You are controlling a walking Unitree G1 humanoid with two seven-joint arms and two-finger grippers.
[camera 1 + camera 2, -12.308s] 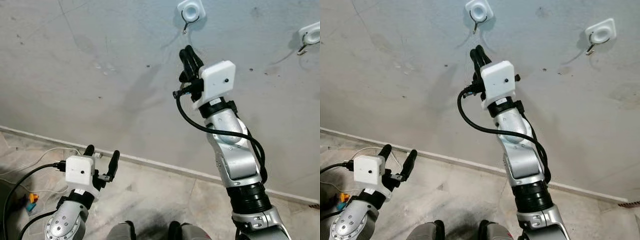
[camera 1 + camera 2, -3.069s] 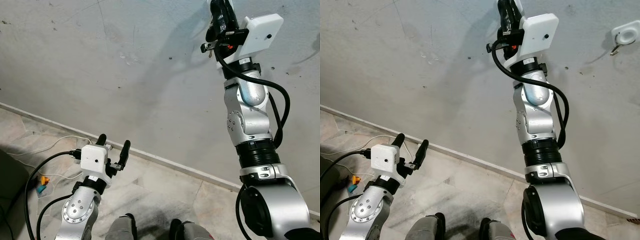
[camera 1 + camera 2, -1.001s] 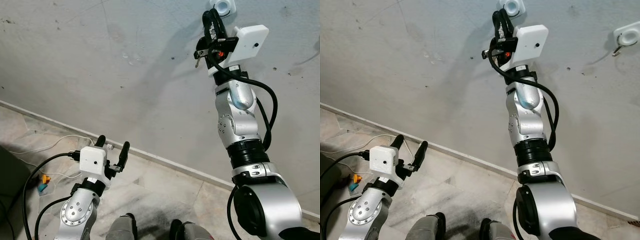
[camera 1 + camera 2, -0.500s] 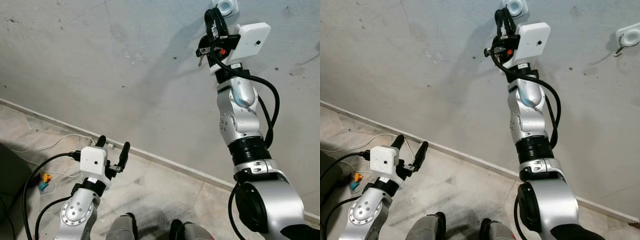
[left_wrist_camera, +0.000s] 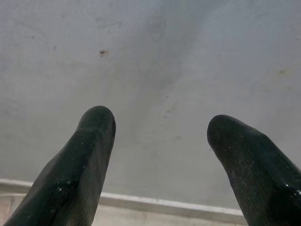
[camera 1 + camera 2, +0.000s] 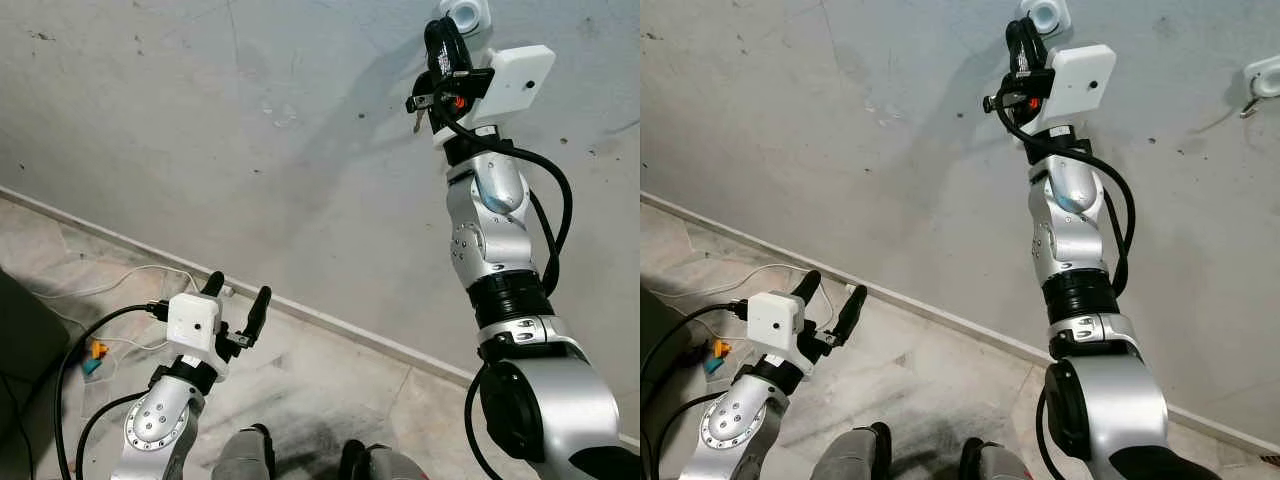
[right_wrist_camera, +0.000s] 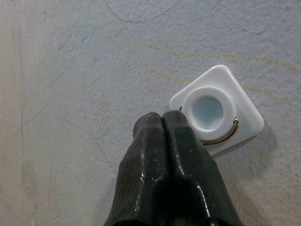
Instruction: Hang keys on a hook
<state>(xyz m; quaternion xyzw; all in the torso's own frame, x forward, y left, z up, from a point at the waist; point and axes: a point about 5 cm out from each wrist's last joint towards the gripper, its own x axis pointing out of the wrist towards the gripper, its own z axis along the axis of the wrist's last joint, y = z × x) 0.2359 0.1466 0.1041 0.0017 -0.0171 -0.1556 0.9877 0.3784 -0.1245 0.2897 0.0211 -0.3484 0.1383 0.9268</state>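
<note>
While fingers [image 7: 162, 123] touch hook [image 7: 216, 116], keys hidden

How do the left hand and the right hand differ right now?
The left hand sits low near the floor, while the right hand is raised high against the wall, at the white hook. The left hand's fingers are spread wide apart; the right hand's fingers are pressed together. Both have two black fingers and a white wrist camera box.
</note>
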